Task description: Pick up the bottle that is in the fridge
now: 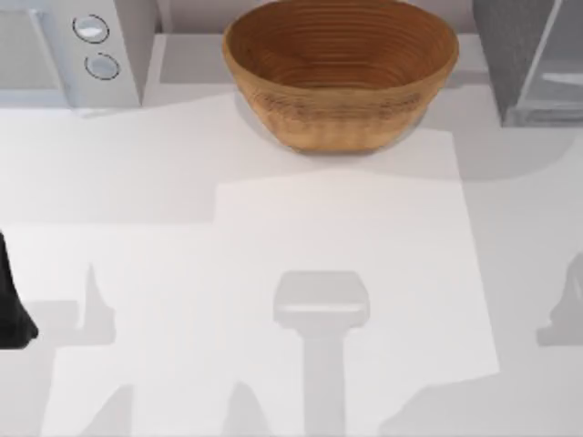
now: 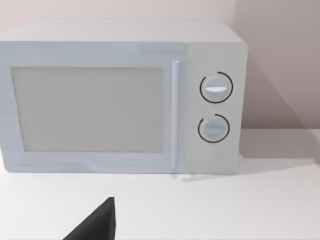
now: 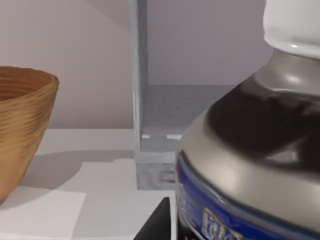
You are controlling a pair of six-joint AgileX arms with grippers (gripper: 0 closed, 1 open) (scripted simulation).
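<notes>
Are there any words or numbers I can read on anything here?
Bottle: its blue label has pale letters, cut off and too blurred to read.
Microwave: two round knobs, no words or numbers readable.
Bowl: no text.
Fridge: no text.
</notes>
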